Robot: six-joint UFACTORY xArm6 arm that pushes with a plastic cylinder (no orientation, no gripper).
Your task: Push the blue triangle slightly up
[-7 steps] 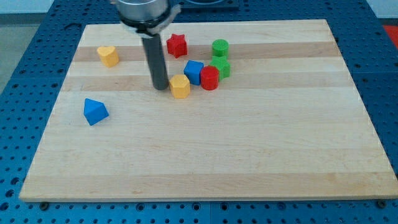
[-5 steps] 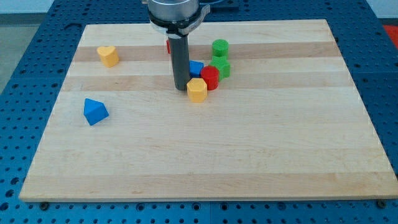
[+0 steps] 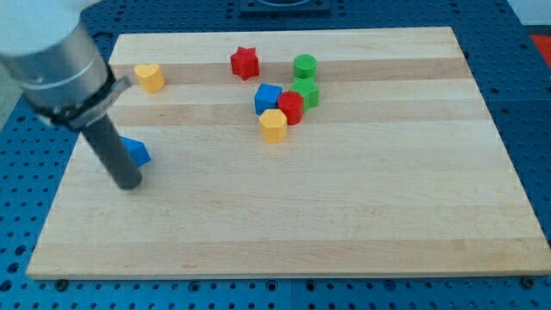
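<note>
1. Sitting on the wooden board (image 3: 344, 215), my tip (image 3: 129, 183) is at the lower-left side of the blue triangle (image 3: 136, 151), right against it as far as I can see.
2. My arm has no fingers, only a dark rod, so nothing is pinched or held.
3. The rod hides the left part of the blue triangle.
4. The blue triangle is alone, well apart from the other blocks.
5. Up from the blue triangle is one yellow heart (image 3: 149, 77).
6. Far to the view's right of the blue triangle is a bunch: one yellow hexagon (image 3: 273, 125), one blue cube (image 3: 268, 97), one red cylinder (image 3: 290, 108), one green cylinder (image 3: 304, 66) and one more green block (image 3: 307, 92).
7. One red star (image 3: 244, 62) sits above that bunch.
</note>
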